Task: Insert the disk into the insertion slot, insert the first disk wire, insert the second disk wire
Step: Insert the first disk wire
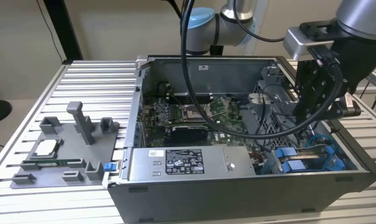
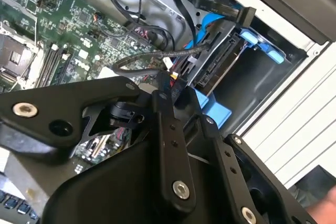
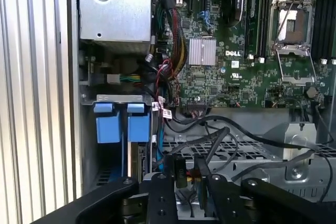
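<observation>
An open computer case (image 1: pixel 237 198) is seen on a ribbed metal worktop (image 1: pixel 94 79). Inside it, a green motherboard (image 1: pixel 175 114) lies behind a grey labelled power-supply box (image 1: pixel 181 163). A grey plastic fixture tray (image 1: pixel 75 151) is set just beside the case, on the exterior view's left.

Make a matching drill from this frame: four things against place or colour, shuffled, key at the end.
Things:
1. power supply
2. fixture tray
3. motherboard
4. gripper

Place or colour:
A. on the ribbed table, outside the case, at the exterior view's left
B. green, lying flat inside the case
C. grey box with a white label, inside the case along its near wall in the exterior view
D. by the black wires near the blue fittings

Pairs: 1-C, 2-A, 3-B, 4-D
</observation>
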You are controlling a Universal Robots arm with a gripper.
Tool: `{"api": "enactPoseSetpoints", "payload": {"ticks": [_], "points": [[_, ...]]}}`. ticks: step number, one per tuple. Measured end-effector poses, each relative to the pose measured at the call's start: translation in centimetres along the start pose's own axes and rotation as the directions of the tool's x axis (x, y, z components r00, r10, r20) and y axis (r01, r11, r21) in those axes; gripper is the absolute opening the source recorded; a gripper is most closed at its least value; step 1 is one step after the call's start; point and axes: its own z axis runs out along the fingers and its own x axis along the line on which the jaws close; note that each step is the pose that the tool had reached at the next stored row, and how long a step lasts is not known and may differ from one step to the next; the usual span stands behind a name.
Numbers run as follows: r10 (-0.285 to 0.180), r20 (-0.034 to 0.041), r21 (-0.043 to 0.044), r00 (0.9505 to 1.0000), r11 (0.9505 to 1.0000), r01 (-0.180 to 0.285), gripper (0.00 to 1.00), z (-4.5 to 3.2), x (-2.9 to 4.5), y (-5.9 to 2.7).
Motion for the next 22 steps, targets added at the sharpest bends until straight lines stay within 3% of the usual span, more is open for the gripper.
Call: {"api": "enactPoseSetpoints", "payload": {"ticks": [4,5,12,19,22], "points": [[0.0,0.001,0.0,1.0,1.0,0.0,1.0,0.0,0.06,0.0],[0.0,0.0011,0.0001,1.0,1.0,0.0,0.0,-0.01,0.06,0.0],[0.0,0.0004,-0.0025,1.0,1.0,0.0,0.0,-0.03,0.34,0.0],[0.001,0.0002,-0.008,1.0,1.0,-0.001,0.0,0.41,1.67,-0.17],[0.001,0.0003,-0.0086,1.0,1.0,-0.001,0.0,0.7,1.87,-0.2]]}}
